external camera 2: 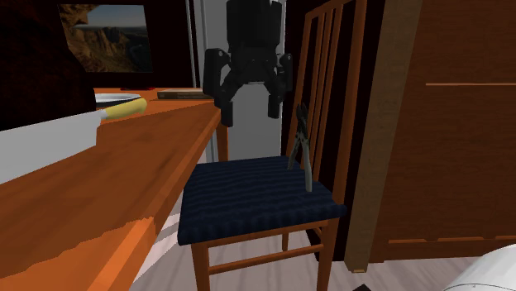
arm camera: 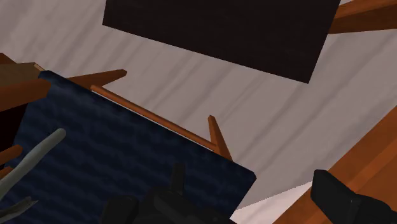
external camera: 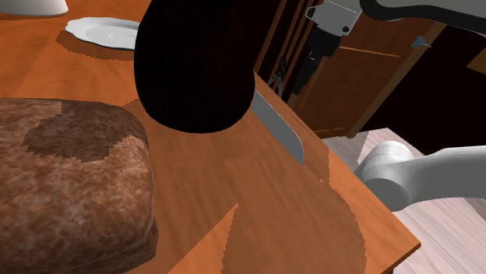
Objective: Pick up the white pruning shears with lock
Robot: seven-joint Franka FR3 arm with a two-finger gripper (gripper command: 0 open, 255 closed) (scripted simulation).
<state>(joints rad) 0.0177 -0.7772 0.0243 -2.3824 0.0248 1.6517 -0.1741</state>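
**Claw open over chair seat, shears not held**

The claw (external camera 2: 250,114) hangs above the dark blue seat (external camera 2: 248,194) of a wooden chair (external camera 2: 327,50). Its two black fingers stand well apart with nothing between them. In the wrist view both fingers sit at the frame edge with a gap between them, and seat and pale floor (arm camera: 267,121) lie below.

The pruning shears (external camera 2: 299,149) look grey. They stand nearly upright on the back part of the seat, leaning against the chair's back slats. They are to the second exterior view's right of the claw and lower, near it but clearly apart. The wrist view shows their curved grey handles (arm camera: 32,159) over the seat, off to the side of the fingers.

The chair is pulled up beside an orange wooden tabletop (external camera: 234,179). On the tabletop are a brown loaf (external camera: 70,179), a white plate (external camera: 101,31) and a knife (external camera: 276,128) with its blade by the edge nearest the chair. A brown cabinet (external camera 2: 446,124) stands at the second exterior view's right. The white arm (external camera: 420,171) reaches past the tabletop's edge.
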